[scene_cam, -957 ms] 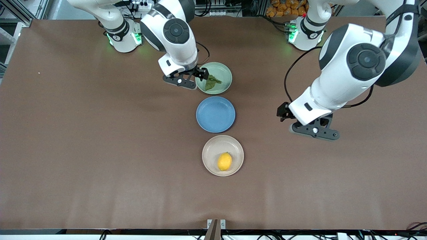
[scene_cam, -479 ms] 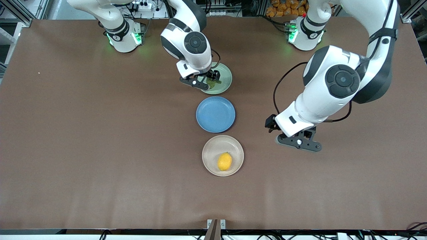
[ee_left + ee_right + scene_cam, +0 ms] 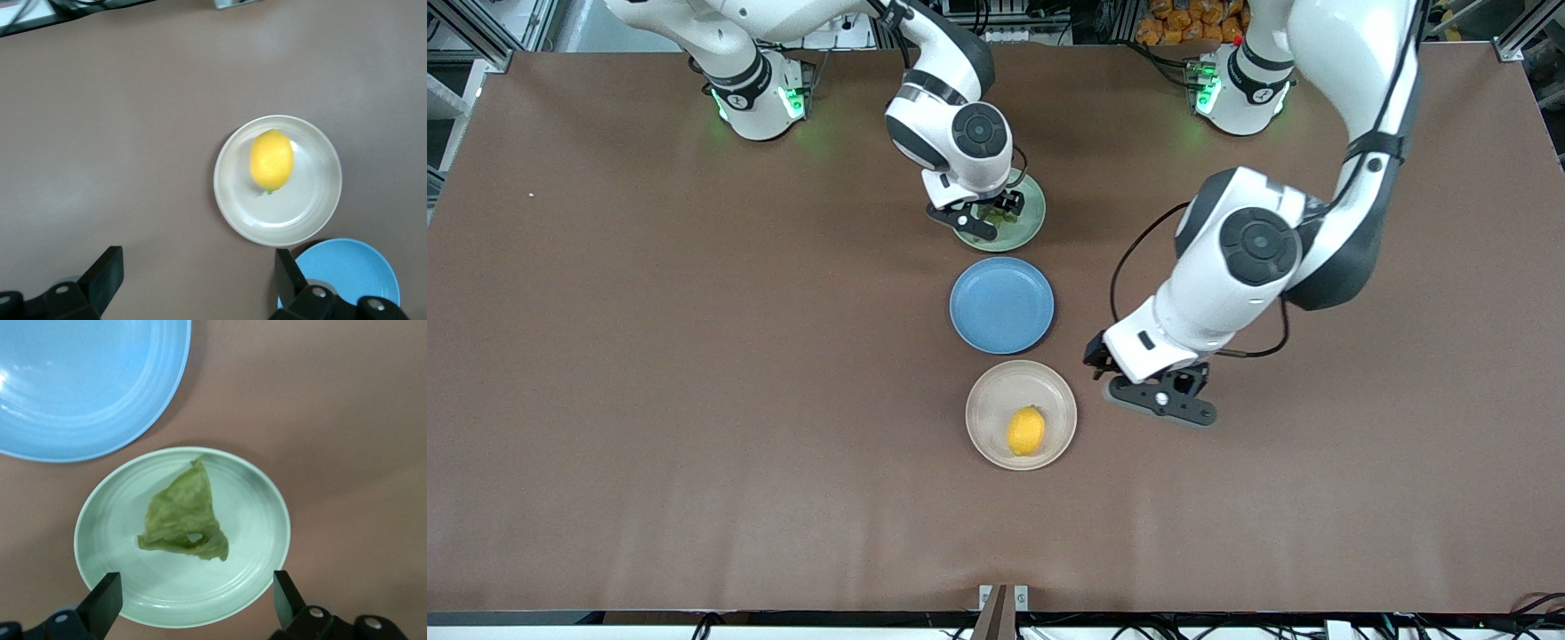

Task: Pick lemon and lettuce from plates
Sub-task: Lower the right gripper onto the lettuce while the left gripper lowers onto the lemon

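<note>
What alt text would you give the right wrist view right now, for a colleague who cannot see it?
A yellowish green lettuce leaf lies in the middle of a pale green plate on the brown table, seen from directly above. The right gripper is over it with fingers open wide. Part of a blue plate sits beside it.

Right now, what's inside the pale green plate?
A wrinkly green lettuce leaf lies in the pale green plate, nothing else. From the front camera, the open right gripper above it covers most of the leaf.
</note>
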Robot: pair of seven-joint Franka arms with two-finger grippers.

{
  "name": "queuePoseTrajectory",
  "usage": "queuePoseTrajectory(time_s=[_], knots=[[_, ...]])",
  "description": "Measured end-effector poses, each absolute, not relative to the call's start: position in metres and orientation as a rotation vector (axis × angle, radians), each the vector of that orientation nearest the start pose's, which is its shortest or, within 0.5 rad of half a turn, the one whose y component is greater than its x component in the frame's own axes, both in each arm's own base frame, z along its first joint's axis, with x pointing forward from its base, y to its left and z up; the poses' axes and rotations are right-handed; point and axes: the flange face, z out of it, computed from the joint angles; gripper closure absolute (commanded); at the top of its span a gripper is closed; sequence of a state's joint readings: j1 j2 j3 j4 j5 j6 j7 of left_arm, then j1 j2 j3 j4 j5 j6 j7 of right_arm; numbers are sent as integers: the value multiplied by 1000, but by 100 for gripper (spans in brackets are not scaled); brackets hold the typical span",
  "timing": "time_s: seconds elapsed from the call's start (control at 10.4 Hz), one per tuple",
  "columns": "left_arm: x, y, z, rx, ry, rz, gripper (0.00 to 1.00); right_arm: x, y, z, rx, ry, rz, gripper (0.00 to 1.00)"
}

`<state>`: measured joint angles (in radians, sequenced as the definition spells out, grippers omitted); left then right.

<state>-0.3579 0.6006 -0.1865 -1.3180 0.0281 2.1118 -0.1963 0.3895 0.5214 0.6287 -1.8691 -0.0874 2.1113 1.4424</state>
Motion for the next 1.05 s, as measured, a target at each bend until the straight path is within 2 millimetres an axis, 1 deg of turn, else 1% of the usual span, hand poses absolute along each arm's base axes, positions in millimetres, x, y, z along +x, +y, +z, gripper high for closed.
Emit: queuePoseTrajectory(time_s=[0.19, 0.38, 0.57, 0.77, 0.86, 0.96, 1.05], knots=[[647, -383, 373, -3241, 569, -280, 0, 336, 515, 259, -3148, 649, 439, 0], [646, -402, 337, -3254, 596, -317, 0, 337, 515, 245, -3165, 640, 388, 0], [653, -407, 301, -3274, 585, -397, 0, 341, 512, 228, -3174, 635, 372, 0], [659, -407, 263, -3293, 565, -486, 0, 343, 511, 220, -3176, 633, 373, 0], [660, -407, 249, -3300, 557, -517, 0, 343, 511, 219, -3176, 633, 372, 0], [661, -408, 239, -3304, 551, -546, 0, 343, 511, 219, -3177, 632, 373, 0], [662, -408, 234, -3308, 549, -573, 0, 341, 512, 217, -3179, 635, 377, 0]])
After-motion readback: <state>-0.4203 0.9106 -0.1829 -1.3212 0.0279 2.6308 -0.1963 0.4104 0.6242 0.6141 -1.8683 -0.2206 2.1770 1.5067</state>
